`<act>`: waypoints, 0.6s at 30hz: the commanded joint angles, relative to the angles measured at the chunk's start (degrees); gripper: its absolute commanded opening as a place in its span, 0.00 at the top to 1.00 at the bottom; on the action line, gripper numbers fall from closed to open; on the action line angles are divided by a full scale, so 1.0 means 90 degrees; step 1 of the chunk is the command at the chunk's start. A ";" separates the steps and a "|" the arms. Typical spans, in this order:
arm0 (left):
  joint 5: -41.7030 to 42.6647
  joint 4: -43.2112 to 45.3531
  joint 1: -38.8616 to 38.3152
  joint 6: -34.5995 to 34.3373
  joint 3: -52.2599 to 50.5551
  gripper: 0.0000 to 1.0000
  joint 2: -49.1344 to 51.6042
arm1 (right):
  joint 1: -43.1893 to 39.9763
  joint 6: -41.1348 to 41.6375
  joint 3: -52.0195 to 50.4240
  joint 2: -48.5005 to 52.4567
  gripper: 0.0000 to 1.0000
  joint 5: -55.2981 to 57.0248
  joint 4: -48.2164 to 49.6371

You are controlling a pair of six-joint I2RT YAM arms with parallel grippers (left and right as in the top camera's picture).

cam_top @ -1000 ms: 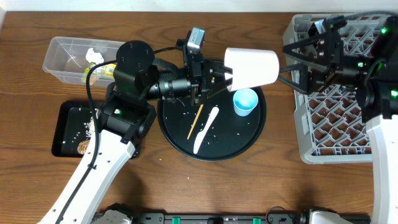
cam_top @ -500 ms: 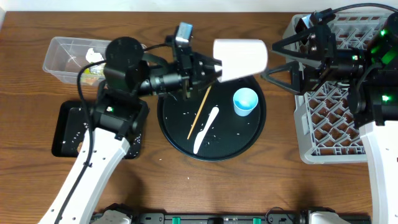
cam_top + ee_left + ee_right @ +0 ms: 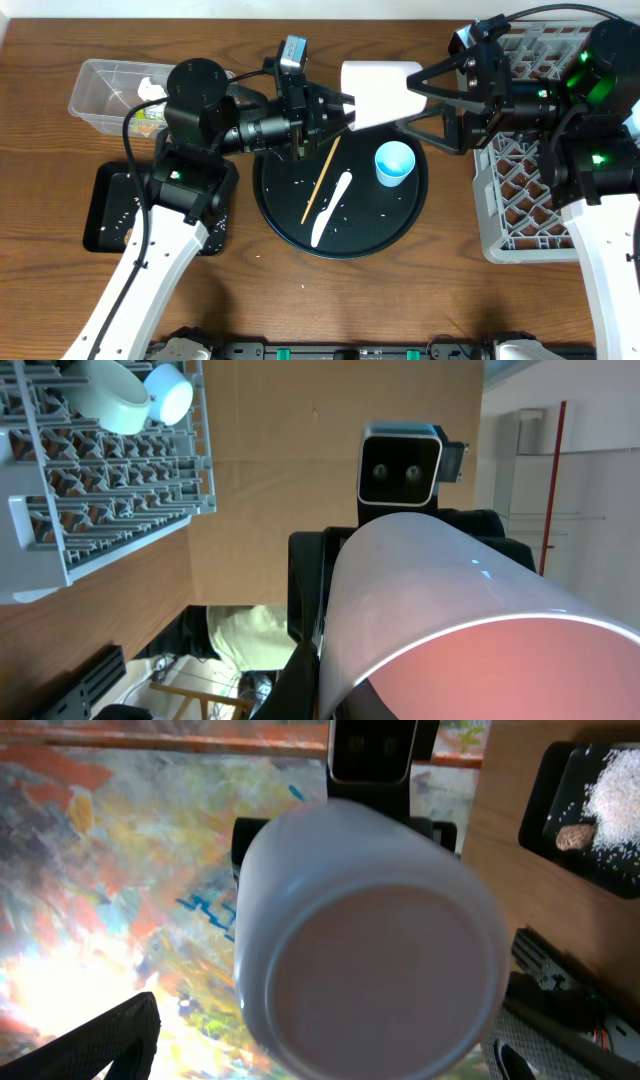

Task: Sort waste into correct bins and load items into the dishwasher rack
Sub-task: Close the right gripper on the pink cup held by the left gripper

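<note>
pink-white cup (image 3: 380, 93) is sideways in the air, rim end clamped in left fingers (image 3: 330, 108). right fingers (image 3: 437, 70) spread wide, flanking its base end; can't tell if touching. dishwasher rack (image 3: 520, 200) just behind right fingers.

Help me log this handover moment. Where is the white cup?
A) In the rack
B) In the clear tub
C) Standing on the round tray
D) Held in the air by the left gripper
D: the left gripper is clamped on the white cup, which lies on its side in the air above the round tray.
</note>
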 commanded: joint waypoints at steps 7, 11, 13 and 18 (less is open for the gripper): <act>0.0175 0.0080 -0.0131 -0.0041 0.0036 0.94 -0.0046 | 0.0056 -0.0240 0.0070 0.0046 0.09 0.0243 0.0015; 0.0175 0.0083 -0.0131 -0.0066 0.0036 0.94 -0.0046 | 0.0056 -0.0238 0.0070 0.0046 0.11 0.0253 0.0015; 0.0180 0.0083 -0.0131 -0.0066 0.0036 0.94 -0.0046 | 0.0056 -0.0238 0.0070 0.0046 0.11 0.0267 0.0015; 0.0243 0.0085 -0.0136 -0.0112 0.0036 0.94 -0.0046 | 0.0056 -0.0240 0.0070 0.0046 0.15 0.0272 0.0015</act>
